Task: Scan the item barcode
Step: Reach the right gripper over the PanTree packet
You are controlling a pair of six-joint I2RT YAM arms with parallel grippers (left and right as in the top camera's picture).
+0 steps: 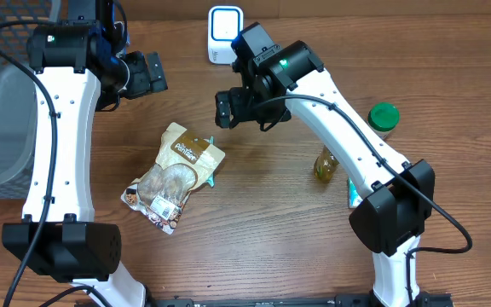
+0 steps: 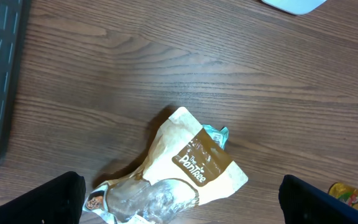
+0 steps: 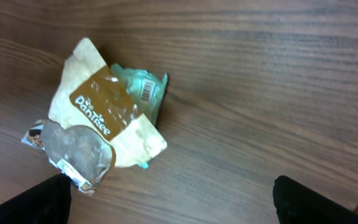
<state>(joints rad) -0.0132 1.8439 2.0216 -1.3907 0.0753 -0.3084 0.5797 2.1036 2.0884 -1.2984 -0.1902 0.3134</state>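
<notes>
- Both end effectors are spread wide with nothing between the fingers. The left end effector (image 1: pixel 147 72) hangs over the far left of the table (image 1: pixel 271 247), and the right end effector (image 1: pixel 224 109) hangs just beyond the snack bag (image 1: pixel 176 175). Nothing is held, so no code can be shown to the white scanner (image 1: pixel 225 34) until a grasp is made.
- The snack bag lies flat near the middle of the table, well apart from the scanner, and partly covers a teal packet (image 3: pixel 143 87). If the bag is pinched at the edge where the two overlap, the packet may be caught with it and both lifted together.
- A barcode (image 3: pixel 146 92) is seen on the teal packet in the right wrist view, while none can be made out with certainty on the bag's upper face. The wrong code may therefore be read, or the bag's own code may be left facing away from the scanner window.
- The bag is judged to be soft, crinkly film. A pinch on a thin corner may slip, and the film may sag or fold over the code so that no read is obtained.
- A bottle (image 1: pixel 326 164) and a green-lidded jar (image 1: pixel 384 119) stand just beside the right arm's lower links. They may be knocked over if that arm is swung wide on its way down to the bag.
- The scanner stands near the right arm's wrist and looks light. It may be nudged or turned if the item is carried in too low or too fast.
</notes>
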